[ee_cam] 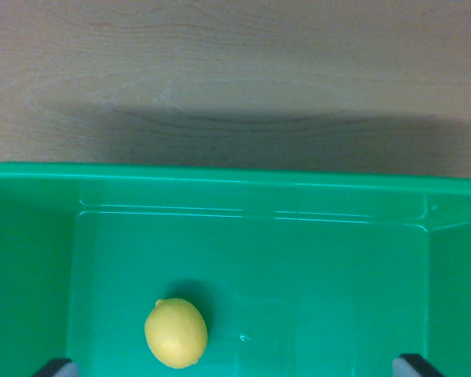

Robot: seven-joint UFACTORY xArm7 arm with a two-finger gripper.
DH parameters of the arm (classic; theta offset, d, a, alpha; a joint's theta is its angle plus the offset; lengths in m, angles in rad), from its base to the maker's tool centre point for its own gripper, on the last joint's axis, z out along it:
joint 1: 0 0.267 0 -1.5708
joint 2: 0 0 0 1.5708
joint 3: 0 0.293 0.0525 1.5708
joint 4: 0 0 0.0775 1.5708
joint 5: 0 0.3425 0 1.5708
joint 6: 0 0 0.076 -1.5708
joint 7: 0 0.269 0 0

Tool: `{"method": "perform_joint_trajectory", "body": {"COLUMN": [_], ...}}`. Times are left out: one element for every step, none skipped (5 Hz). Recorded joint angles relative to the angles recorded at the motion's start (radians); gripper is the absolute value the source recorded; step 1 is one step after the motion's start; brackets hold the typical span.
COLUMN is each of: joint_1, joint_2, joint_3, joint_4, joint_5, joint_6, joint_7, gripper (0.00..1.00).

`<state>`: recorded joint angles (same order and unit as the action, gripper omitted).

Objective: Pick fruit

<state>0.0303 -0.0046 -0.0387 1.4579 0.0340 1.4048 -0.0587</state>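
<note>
A yellow lemon [176,333] lies on the floor of a green plastic bin [220,177], toward the wrist view's lower left. Only the dark tips of my gripper's fingers [55,367] show, at the bottom corners of the picture, one on each side. They stand far apart, so my gripper [235,369] is open with nothing between them. The lemon sits between the fingers, closer to the one on the wrist view's left, and below them on the bin floor.
The bin's far wall and rim run across the middle of the view, with side walls at both edges. Beyond the rim is a light wooden tabletop [235,71] with a broad shadow on it.
</note>
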Motion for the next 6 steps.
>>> {"method": "perform_joint_trajectory", "body": {"joint_1": [0.0039, 0.0039, 0.0077, 0.0077, 0.0121, 0.0121], "joint_2": [0.013, 0.013, 0.027, 0.027, 0.042, 0.042], "joint_3": [0.002, 0.002, 0.005, 0.005, 0.007, 0.007], "joint_4": [-0.029, -0.029, -0.059, -0.059, -0.092, -0.092], "joint_5": [0.0026, 0.0026, 0.0051, 0.0051, 0.0080, 0.0080], "joint_6": [-0.039, -0.039, -0.078, -0.078, -0.123, -0.123], "joint_7": [-0.017, -0.017, -0.034, -0.034, -0.054, -0.054], "gripper": [0.00, 0.00, 0.00, 0.00, 0.00, 0.00]}}
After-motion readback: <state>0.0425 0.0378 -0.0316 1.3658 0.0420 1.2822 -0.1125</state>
